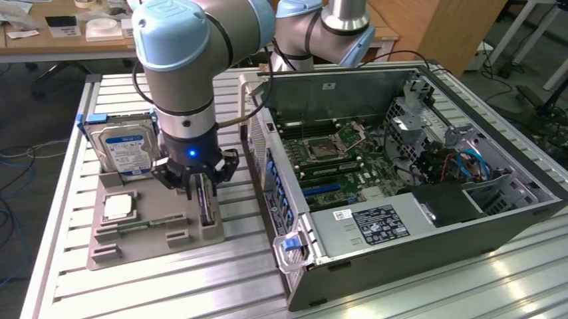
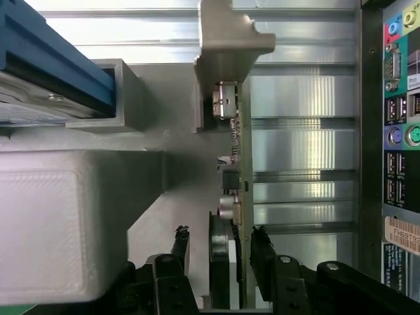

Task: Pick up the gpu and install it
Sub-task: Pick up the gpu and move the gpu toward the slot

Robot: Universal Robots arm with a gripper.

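Note:
The gpu [image 1: 207, 207] stands on edge in a slot at the exterior view's right side of the grey holder tray [image 1: 116, 256]. In the wrist view the gpu [image 2: 240, 164] is a thin green-edged card with its metal bracket [image 2: 230, 39] at the far end. My gripper [image 1: 199, 189] is lowered straight over the card. There my gripper [image 2: 220, 241] is open and straddles the card. One fingertip [image 2: 180, 239] stands clear of it with a visible gap. The other fingertip [image 2: 260, 243] is very near its face.
A hard drive [image 1: 124, 149] with a blue-white label stands upright at the back of the tray. A CPU [image 1: 118, 206] and a memory stick [image 1: 142, 224] lie on the tray. The open computer case [image 1: 400, 166] lies at the exterior view's right, and its rear port panel [image 2: 400, 131] is close by.

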